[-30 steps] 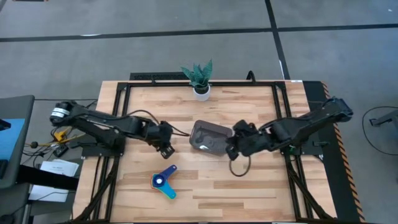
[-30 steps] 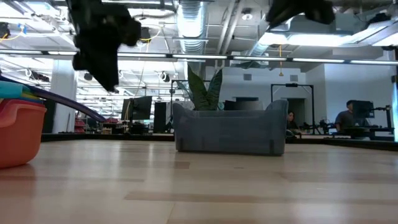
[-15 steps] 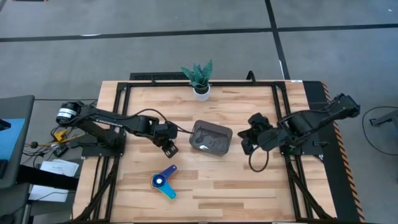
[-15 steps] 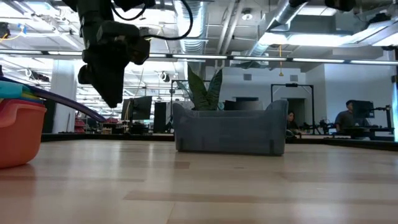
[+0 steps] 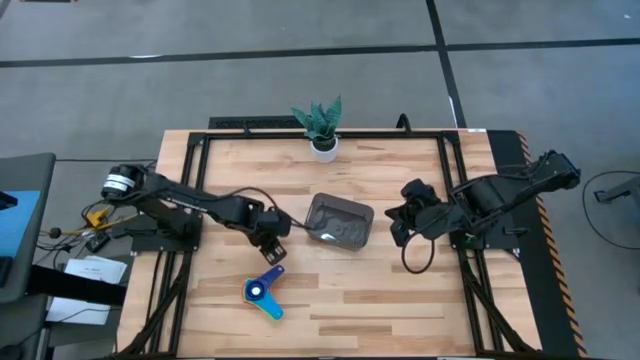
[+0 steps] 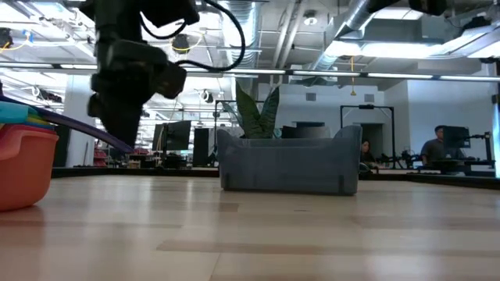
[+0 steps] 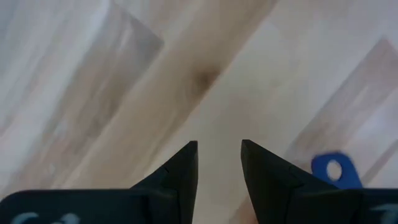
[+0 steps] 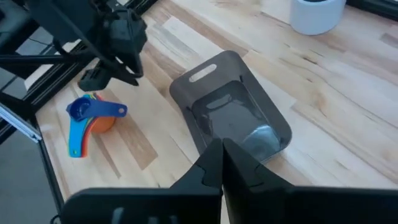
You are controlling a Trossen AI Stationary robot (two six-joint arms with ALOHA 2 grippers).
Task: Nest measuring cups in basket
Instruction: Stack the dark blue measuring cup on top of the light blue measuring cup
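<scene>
Blue-topped nested cups (image 5: 264, 293) lie just beside our left gripper (image 5: 272, 254), fingers parted and empty, while our right gripper (image 5: 396, 226), closed empty, waits beside the basket (image 5: 339, 221).

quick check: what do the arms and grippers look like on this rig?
Both arms are dark, jointed links. The left arm has white bands around its elbow and a black cable along it; a black cable loops below the right arm. The left gripper and right gripper have dark, tapered fingers.
</scene>
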